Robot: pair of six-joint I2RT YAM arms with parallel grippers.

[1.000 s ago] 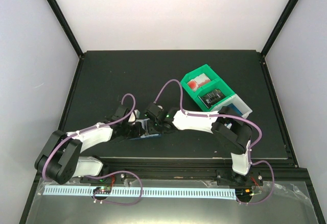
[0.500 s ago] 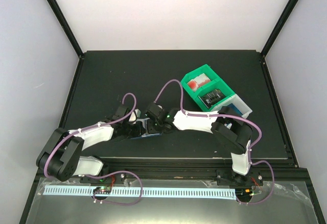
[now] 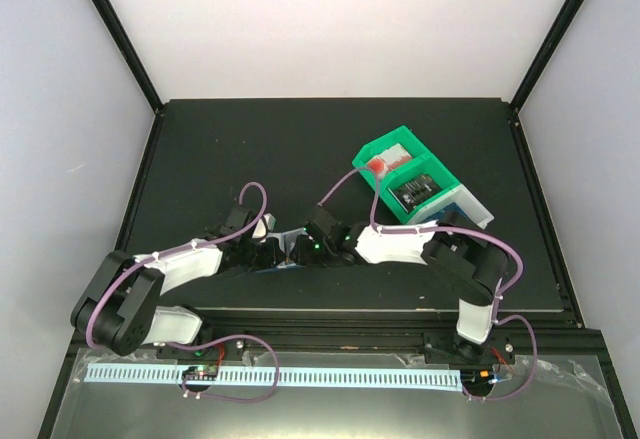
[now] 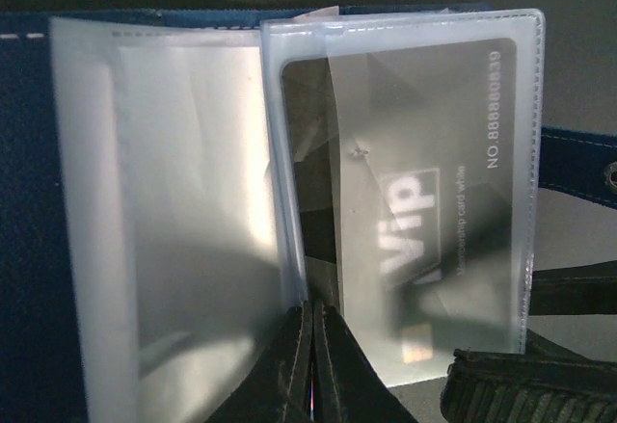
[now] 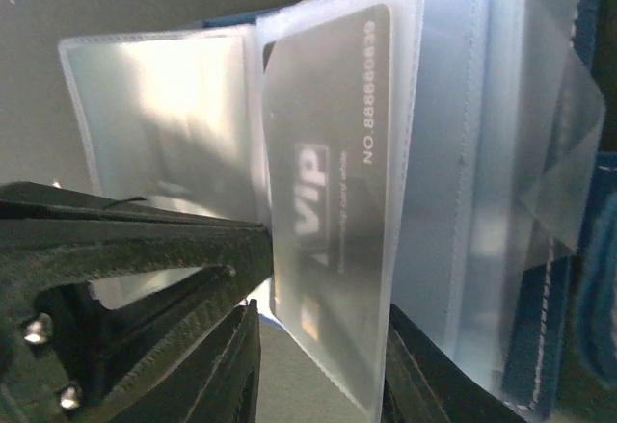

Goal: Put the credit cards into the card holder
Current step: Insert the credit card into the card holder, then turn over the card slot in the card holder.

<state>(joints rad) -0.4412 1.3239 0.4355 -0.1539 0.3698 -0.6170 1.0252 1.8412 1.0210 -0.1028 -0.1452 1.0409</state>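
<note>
- The right arm (image 3: 395, 249) has just dropped lower and drawn back toward its base in the overhead view. A second ago its wrist sat further up over the wallet.
- The left fingers (image 4: 294, 365) are clamped shut on the lower edge of a clear sleeve. That pins the card holder (image 4: 19, 201) open on the worktop (image 3: 250, 139), between the two wrists.
- The credit card (image 4: 415, 201) marked VIP shows through that sleeve and looks to sit inside its outline.
- The right fingers (image 4: 511, 384) stand apart at the sleeve's lower corner. I cannot tell whether they press on it.
- My read is that this card is home and the pull-back is the right arm clearing out.
- No loose card is in sight for the next one, and the contents of the green bin (image 3: 420, 184) are too small to make out.
</note>
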